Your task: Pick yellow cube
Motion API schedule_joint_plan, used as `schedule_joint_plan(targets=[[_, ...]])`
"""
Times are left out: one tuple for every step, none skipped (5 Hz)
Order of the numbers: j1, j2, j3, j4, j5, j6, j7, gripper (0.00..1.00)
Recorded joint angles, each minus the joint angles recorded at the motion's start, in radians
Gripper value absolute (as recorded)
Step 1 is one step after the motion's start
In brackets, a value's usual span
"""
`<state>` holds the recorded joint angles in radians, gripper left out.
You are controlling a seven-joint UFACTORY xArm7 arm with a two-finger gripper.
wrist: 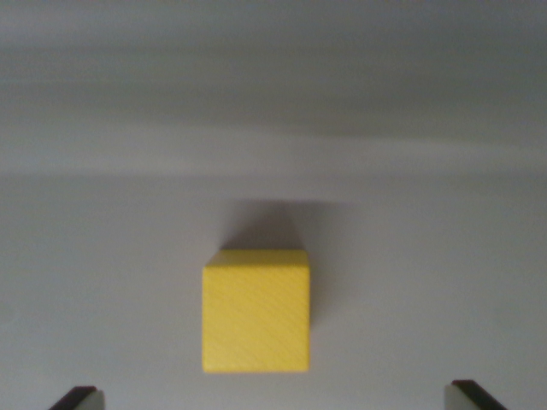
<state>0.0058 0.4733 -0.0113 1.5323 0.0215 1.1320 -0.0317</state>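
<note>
Solid yellow wooden cube (255, 311) rests on the plain grey counter (427, 256). Tool (272, 398) spread wide, fingertips flanking cube, not touching. Risk: off-centre descent would nudge cube aside.

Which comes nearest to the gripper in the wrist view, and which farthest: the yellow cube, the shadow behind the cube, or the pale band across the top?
From the gripper, nearest first:
1. yellow cube, centre, between the two fingertips.
2. shadow, just beyond the cube.
3. pale band, farthest, across the top.

Yellow cube (255, 312): matt, faint diagonal grain, wood-like. Table (102, 282): smooth, matt grey.
</note>
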Motion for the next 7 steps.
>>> schedule_joint_plan(targets=[[0.0025,0.042,0.003,-0.005,-0.0001,-0.036,-0.005,0.00],[0.0025,0.042,0.003,-0.005,-0.0001,-0.036,-0.005,0.00],[0.0048,0.081,0.005,-0.009,-0.0001,-0.070,-0.010,0.00],[0.0048,0.081,0.005,-0.009,-0.0001,-0.070,-0.010,0.00],[0.0068,0.116,0.008,-0.013,-0.0002,-0.100,-0.014,0.00],[0.0068,0.116,0.008,-0.013,-0.0002,-0.100,-0.014,0.00],[0.0086,0.146,0.010,-0.017,-0.0002,-0.125,-0.018,0.00]])
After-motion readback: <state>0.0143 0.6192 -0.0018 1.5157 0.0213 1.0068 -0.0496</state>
